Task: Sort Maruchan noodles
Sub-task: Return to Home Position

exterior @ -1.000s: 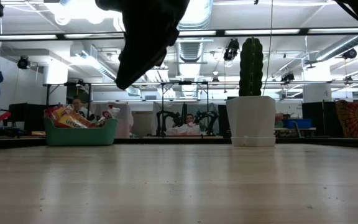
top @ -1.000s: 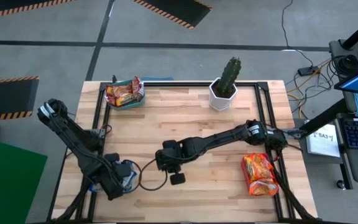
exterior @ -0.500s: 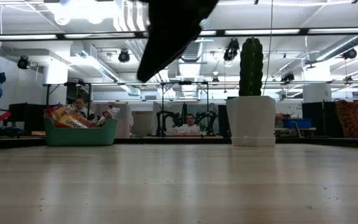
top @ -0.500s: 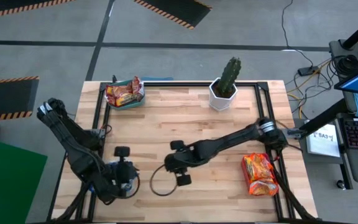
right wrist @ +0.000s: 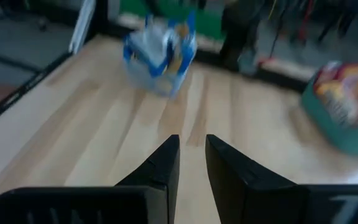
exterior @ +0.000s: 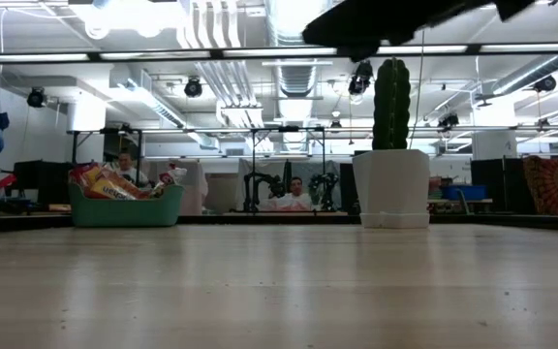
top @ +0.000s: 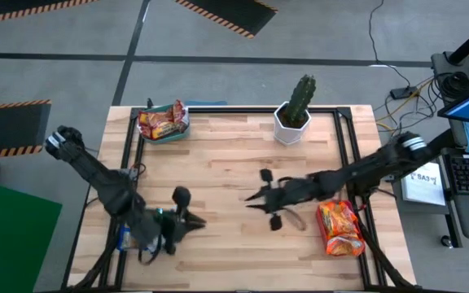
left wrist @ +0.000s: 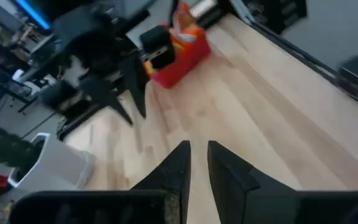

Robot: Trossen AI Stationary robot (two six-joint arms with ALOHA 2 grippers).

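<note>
Left gripper (top: 194,220): yours hangs over the table (top: 234,155), left of centre toward the high view's bottom edge. Fingers are close together with only a thin gap, nothing held.
Right gripper (top: 252,198): over mid-table, tips facing the left gripper and apart from it. Fingers nearly together too, empty.
Blue noodle packs (right wrist: 160,46): standing in the clear bin (right wrist: 157,84) at the table's left edge. From above your left arm hides most of it.
Orange noodle packs (top: 339,228): piled in the red bin (left wrist: 173,68), right side of the table, low in the high view.
Red-silver noodle packs (top: 161,122): in the green tray (exterior: 124,213), top-left corner in the high view.
Cactus (top: 303,96): upright in its white pot (top: 288,129), at the top edge, right of centre.
</note>
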